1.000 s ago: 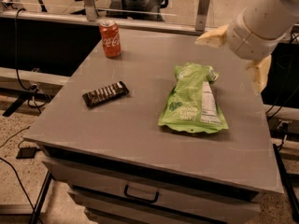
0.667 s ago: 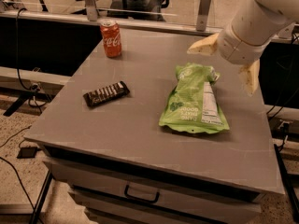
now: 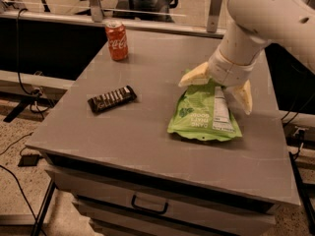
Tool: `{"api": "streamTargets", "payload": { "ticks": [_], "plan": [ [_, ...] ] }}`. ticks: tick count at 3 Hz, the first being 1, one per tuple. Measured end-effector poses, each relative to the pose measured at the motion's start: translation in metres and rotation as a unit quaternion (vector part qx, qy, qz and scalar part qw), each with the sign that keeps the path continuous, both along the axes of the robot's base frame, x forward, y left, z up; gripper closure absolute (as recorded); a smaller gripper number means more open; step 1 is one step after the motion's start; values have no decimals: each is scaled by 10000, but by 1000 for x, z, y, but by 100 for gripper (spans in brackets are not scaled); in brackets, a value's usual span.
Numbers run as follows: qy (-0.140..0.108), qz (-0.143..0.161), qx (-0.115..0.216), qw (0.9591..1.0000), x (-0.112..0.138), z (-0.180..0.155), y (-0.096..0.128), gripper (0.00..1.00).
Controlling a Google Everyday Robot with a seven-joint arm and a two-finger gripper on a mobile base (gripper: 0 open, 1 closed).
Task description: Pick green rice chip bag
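Note:
The green rice chip bag [image 3: 204, 113] lies flat on the grey table [image 3: 147, 146], right of centre, lime green with white lettering and a white label panel. My gripper [image 3: 216, 88] hangs from the white arm over the bag's far end. It is open, with one cream finger [image 3: 194, 76] at the bag's upper left and the other [image 3: 242, 96] at its right edge. The bag's top edge is hidden under the wrist.
A red soda can [image 3: 116, 40] stands at the table's far left. A small dark bar wrapper [image 3: 111, 99] lies left of the bag. A drawer with a handle [image 3: 146, 206] is below the table's front edge. A rail and posts [image 3: 214, 4] run behind the table.
The arm has moved down and to the left, from beyond the table's right back corner to directly over the bag's far end. The bag, can and bar have not moved.

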State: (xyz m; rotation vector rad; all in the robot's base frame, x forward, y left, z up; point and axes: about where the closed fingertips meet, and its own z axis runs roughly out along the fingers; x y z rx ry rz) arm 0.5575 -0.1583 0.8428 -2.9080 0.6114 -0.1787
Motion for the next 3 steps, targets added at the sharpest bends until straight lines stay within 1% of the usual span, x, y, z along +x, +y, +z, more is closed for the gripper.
{"api": "streamTargets", "payload": {
  "ticks": [1,2,3],
  "plan": [
    [256,547,77,9981,-13,-17,11,25],
    [303,670,91,9973,-16,-18,14,48],
    [302,670,94,9973,-16,-8,14,80]
  ]
}}
